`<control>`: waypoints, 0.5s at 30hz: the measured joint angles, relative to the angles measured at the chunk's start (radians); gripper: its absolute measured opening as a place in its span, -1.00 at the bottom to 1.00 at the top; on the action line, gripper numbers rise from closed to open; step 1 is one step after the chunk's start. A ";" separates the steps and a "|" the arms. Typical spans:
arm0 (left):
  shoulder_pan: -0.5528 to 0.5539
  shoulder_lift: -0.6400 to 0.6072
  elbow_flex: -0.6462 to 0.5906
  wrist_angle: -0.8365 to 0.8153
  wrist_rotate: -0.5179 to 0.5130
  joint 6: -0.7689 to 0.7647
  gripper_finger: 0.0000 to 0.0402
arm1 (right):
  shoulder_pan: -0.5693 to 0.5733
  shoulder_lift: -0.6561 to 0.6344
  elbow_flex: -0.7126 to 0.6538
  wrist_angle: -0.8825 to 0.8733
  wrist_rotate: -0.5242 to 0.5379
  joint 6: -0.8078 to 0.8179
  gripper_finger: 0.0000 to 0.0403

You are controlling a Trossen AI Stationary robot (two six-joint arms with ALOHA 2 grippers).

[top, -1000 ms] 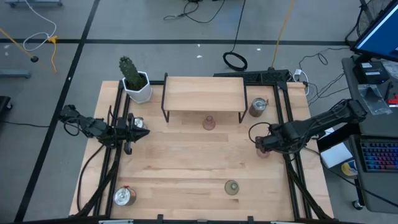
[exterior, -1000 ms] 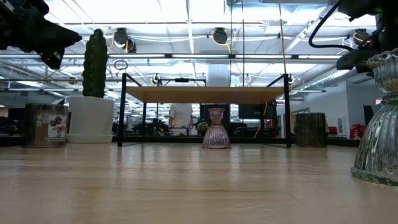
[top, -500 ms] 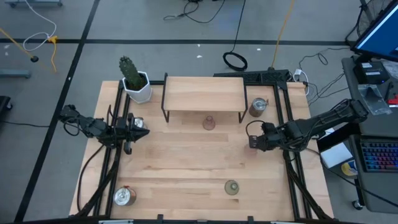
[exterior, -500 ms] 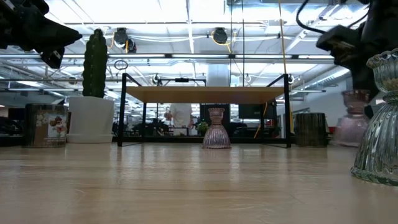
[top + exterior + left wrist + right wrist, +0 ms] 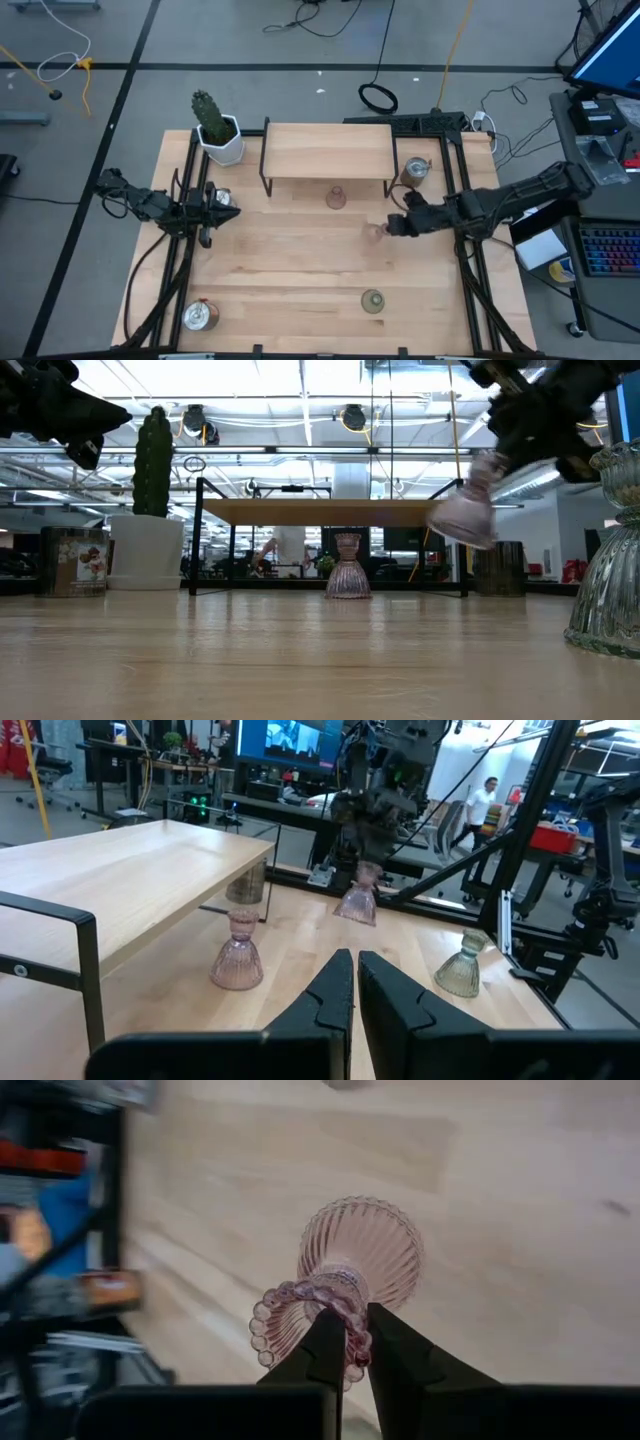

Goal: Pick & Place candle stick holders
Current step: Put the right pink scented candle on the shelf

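My right gripper [image 5: 392, 228] is shut on a pale pink candle stick holder [image 5: 350, 1265], which hangs in the air [image 5: 465, 510] right of the table's middle. A second pink holder [image 5: 336, 197] stands on its base under the shelf's near edge. An olive-green holder [image 5: 372, 300] stands near the table's front edge. One silver cup [image 5: 414, 171] stands right of the shelf and another [image 5: 199, 316] at the front left corner. My left gripper [image 5: 355, 960] waits shut at the table's left side, level and holding nothing. My right gripper pinches the pink holder's beaded top rim [image 5: 352, 1342] between its two fingers; one finger appears to sit inside the cup's mouth, the other outside. The fingers slant down from the table's right. The holder is lifted clear and tilted, its flared base [image 5: 365, 1230] pointing away from the gripper.
A low wooden shelf [image 5: 328, 150] on black legs stands at the far middle, with a white pot holding a green cactus [image 5: 218, 130] to its left. Black frame rails [image 5: 462, 190] run along both table sides. A person [image 5: 487, 795] walks in the room beyond.
My right gripper has gone up and toward the table's left, away from the right rail, and tipped from pointing steeply down to a shallower slant. The pink holder, which stood upright on the table near the right rail, is now lifted clear and tilted.
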 joint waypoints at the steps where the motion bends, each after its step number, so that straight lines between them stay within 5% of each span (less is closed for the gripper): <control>1: 0.000 0.000 0.000 0.000 0.000 0.000 -0.89 | -0.013 0.000 0.000 0.031 0.000 -0.024 -0.91; 15: 0.000 0.000 0.000 0.000 0.000 0.000 -0.89 | -0.163 0.000 0.001 0.408 -0.003 -0.297 -0.92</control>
